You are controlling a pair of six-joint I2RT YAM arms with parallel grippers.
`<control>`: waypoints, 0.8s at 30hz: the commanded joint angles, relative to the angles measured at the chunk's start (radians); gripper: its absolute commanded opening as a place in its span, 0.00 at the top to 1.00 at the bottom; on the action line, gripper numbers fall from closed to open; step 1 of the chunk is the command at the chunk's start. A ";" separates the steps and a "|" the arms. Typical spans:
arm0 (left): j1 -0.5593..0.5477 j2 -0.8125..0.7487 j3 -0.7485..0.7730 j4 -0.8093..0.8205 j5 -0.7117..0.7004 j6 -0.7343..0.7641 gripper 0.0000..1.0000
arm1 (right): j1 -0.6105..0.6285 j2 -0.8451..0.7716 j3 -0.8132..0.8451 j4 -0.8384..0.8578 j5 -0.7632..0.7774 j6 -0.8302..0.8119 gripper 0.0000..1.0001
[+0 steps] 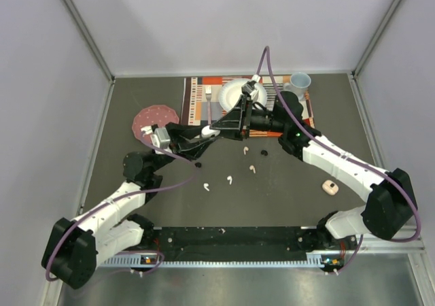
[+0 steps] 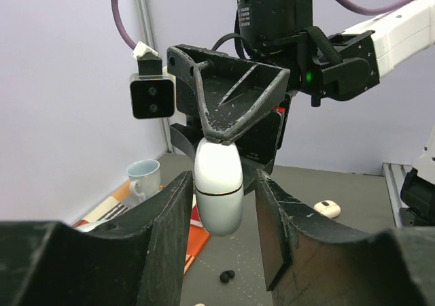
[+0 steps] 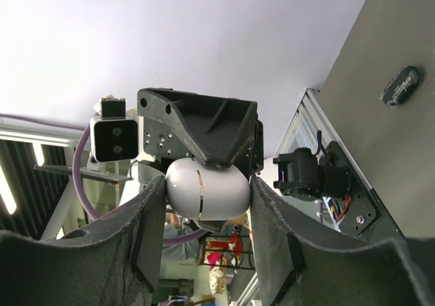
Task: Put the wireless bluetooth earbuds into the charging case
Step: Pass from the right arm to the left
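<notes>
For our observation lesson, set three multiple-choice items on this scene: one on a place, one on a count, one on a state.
1. Where is the white case? A on the plate; B in the cup; C held above the table.
2. How many earbuds lie on the table? A three; B six; C nine.
3. The case's lid is: A shut; B wide open; C removed.
C: the right gripper holds it up. B: two white, two pink, two black. A: only a thin seam shows.
</notes>
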 commanded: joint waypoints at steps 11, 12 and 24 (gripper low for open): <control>-0.012 0.036 0.023 0.057 -0.016 -0.002 0.69 | 0.005 -0.003 -0.005 0.081 -0.019 0.027 0.76; -0.012 0.036 0.025 0.060 -0.020 -0.002 0.68 | 0.005 -0.001 -0.007 0.081 -0.020 0.026 0.76; -0.015 0.038 0.031 0.059 -0.022 -0.005 0.60 | 0.005 -0.003 -0.014 0.088 -0.016 0.027 0.76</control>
